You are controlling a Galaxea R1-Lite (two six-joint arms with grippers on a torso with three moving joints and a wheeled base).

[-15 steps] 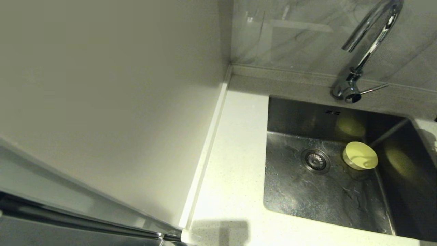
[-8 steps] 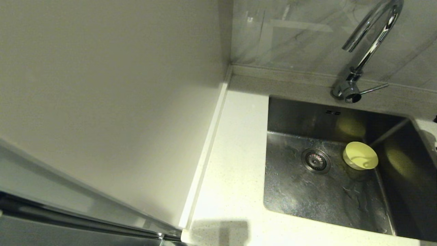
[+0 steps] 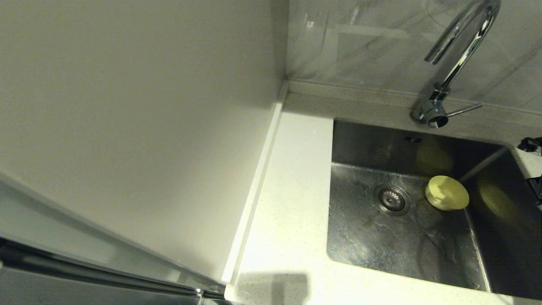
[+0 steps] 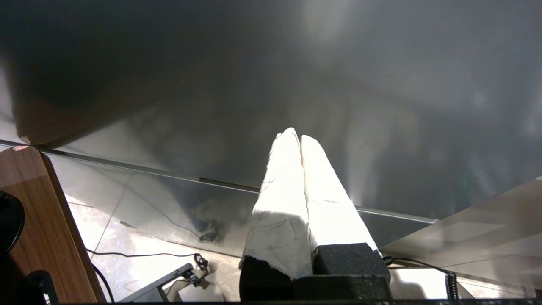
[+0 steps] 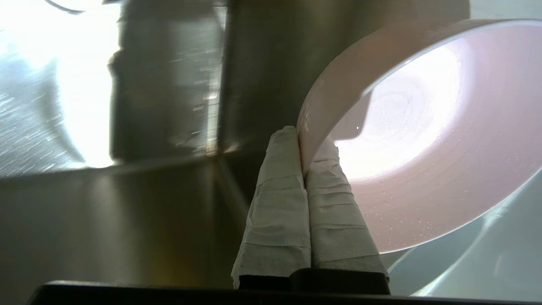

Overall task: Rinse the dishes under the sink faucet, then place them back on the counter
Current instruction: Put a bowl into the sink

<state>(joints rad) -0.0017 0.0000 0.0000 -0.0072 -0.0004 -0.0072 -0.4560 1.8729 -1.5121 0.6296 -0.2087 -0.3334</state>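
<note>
Pale pink plastic fills much of the right wrist view: the right claw [image 5: 302, 144] pinches the rim of the pink bowl [image 5: 423, 140], one wrapped finger inside and one outside the wall, with the steel wall of the sink [image 3: 364, 144] behind it. In the head view only a dark bit of that arm shows at the right edge, above the sink's right side. The yellow bowl [image 3: 446, 193] sits on the basin floor just right of the drain strainer [image 3: 391, 199], below the faucet [image 3: 455, 55], whose spout runs dry. The grey-blue bowl shows behind the pink one in the right wrist view. The left claw [image 4: 300, 142] is pressed shut on nothing, parked low beside a dark glossy panel. The likely trouble is the thin rim grip: a wet, smooth wall held by its edge could swivel or slip out, and a swing toward the spout could knock the gooseneck or the yellow bowl. Room is tight on the right, near the sink wall; the bench [image 3: 288, 203] left of the sink offers a broad bare strip up to its raised rim.
</note>
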